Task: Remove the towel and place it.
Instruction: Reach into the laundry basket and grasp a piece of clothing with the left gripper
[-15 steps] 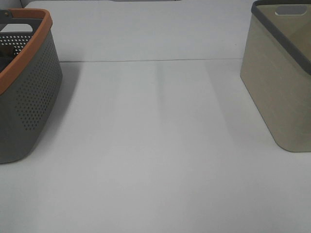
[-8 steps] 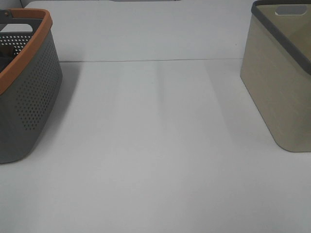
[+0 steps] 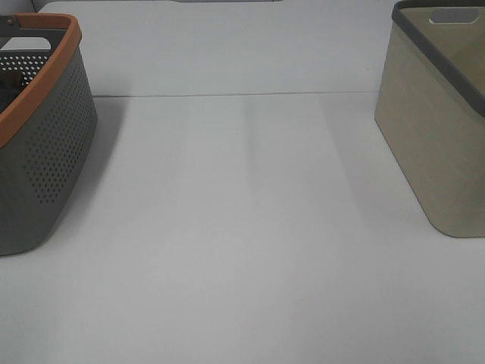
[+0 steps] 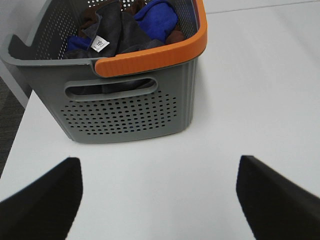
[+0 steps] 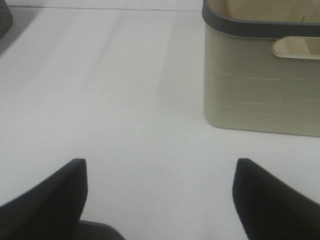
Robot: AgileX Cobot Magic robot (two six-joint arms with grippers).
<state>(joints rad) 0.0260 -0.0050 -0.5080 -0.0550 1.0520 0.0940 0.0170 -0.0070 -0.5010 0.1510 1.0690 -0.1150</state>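
The towel lies in the grey basket; the left gripper and right gripper are spread wide and empty.

From the high camera you get only the white table, with the orange-rimmed basket at the left and the beige bin at the right; the basket's inside barely shows there. Your left wrist camera looks into the basket, where the dark charcoal towel with its white tag lies crumpled beside a blue cloth. The left gripper hangs over bare table near the basket's handle side. Your right wrist camera shows the right gripper over bare table near the bin.
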